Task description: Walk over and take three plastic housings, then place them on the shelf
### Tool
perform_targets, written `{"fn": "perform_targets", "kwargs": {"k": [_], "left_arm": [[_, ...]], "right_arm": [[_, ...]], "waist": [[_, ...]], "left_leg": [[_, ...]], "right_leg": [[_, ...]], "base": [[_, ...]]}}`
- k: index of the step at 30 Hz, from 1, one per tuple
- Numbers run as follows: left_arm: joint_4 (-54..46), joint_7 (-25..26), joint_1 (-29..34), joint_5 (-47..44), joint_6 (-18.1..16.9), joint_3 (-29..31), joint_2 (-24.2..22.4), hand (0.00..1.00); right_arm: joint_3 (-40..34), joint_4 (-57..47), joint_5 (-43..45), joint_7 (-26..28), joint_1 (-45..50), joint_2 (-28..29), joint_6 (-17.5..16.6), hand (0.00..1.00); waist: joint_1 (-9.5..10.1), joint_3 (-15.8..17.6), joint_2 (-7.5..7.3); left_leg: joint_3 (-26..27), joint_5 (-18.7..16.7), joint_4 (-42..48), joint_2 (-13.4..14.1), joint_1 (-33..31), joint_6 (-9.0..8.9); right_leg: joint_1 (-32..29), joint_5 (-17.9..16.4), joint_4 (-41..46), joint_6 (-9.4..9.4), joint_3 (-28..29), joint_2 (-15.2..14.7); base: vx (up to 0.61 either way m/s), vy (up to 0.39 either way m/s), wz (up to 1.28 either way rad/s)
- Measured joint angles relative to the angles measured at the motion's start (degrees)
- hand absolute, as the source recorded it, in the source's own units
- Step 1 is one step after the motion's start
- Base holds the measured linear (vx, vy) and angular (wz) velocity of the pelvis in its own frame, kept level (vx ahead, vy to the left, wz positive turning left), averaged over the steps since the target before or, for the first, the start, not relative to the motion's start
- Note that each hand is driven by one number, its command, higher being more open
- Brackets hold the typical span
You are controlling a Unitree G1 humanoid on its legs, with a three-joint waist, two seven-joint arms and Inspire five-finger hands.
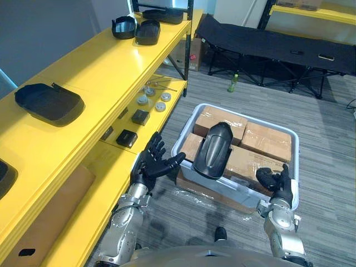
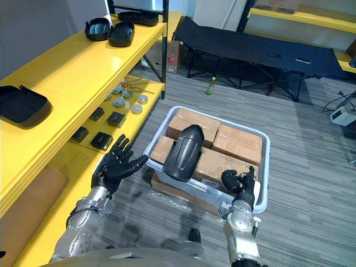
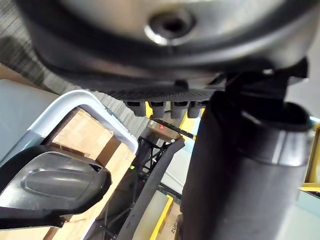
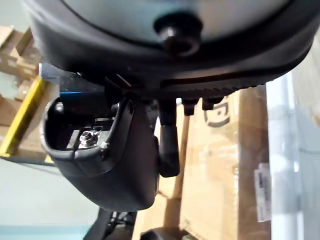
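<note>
The bin (image 1: 295, 167) holds cardboard boxes (image 1: 267, 142), with a black plastic housing (image 1: 214, 149) lying on top of them. The left robot hand (image 1: 151, 164) is spread beside the bin. The right robot hand (image 1: 272, 181) is at its near corner, and is open.

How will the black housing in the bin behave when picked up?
Likely stiff and light: the housing looks like a thin moulded shell. Its glossy, rounded back may be slippery, so a pinch grip could slip. It lies loose across the boxes and might rock or slide if pushed.
</note>
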Motion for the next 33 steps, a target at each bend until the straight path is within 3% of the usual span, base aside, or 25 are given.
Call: {"fn": "perform_targets", "kwargs": {"k": [4,9,15,19,26,28,33], "left_arm": [[0.0,0.0,0.0,0.0,0.6,-1.3,0.4,1.00],[0.0,0.0,0.1,0.0,0.7,-1.3,0.5,1.00],[0.0,-0.1,0.8,0.0,1.5,1.4,0.6,1.00],[0.0,-0.3,0.9,0.0,1.5,1.5,0.7,1.00],[0.0,-5.3,0.9,-0.8,1.8,1.3,0.6,1.00],[-0.3,-9.3,0.7,-5.1,3.7,0.6,0.5,1.00],[-1.5,-15.4,-0.9,-12.5,9.2,-4.8,1.8,1.00]], "right_arm": [[0.1,0.2,-3.5,-0.6,-0.8,0.0,0.9,1.00],[-1.8,-2.7,-11.1,-6.1,-3.4,-1.0,1.0,1.00],[-6.3,-7.9,-11.2,-8.2,-5.9,-7.7,0.1,1.00],[-6.6,-7.9,-10.9,-7.2,-5.8,-7.6,-1.2,1.00],[-4.9,-8.0,-10.9,-1.1,-5.2,-7.4,-12.2,1.00],[-1.9,-8.4,-12.2,1.2,-5.1,-7.4,-16.6,1.00],[7.2,-10.4,-20.3,3.2,-5.3,-7.4,-22.7,1.00]], "waist": [[0.12,0.0,0.01],[0.27,0.0,0.01],[0.28,0.2,-0.22],[0.24,0.2,-0.27],[0.20,0.5,-0.36],[0.21,0.6,-0.47],[0.55,0.6,-0.48]], "left_leg": [[0.0,-0.2,0.8,0.1,0.0,0.27],[0.0,-0.2,0.8,0.1,0.2,0.30],[0.3,-0.5,0.9,0.1,0.4,0.44],[0.6,-1.0,1.0,0.1,0.6,0.08],[1.2,-1.6,1.8,0.2,0.9,0.31],[1.2,-1.7,1.8,0.3,0.9,0.24],[1.2,-2.4,2.6,0.4,0.7,0.26]], "right_leg": [[0.2,0.0,0.0,0.00,0.1,0.0],[0.5,0.0,0.0,-0.02,0.1,0.0],[0.5,0.0,0.0,-0.02,0.3,0.0],[0.5,0.0,0.0,-0.02,0.3,0.0],[0.7,0.0,-0.1,-0.02,0.1,0.1],[0.7,0.0,-0.1,-0.02,-0.5,0.1],[0.8,0.0,-0.1,-0.02,-1.1,0.1]], "base": [[0.00,0.000,0.00],[0.00,0.000,0.00],[0.00,0.001,-0.01],[-0.01,0.005,-0.04],[-0.01,0.003,-0.04],[0.00,0.000,0.00],[0.00,0.000,0.00]]}}
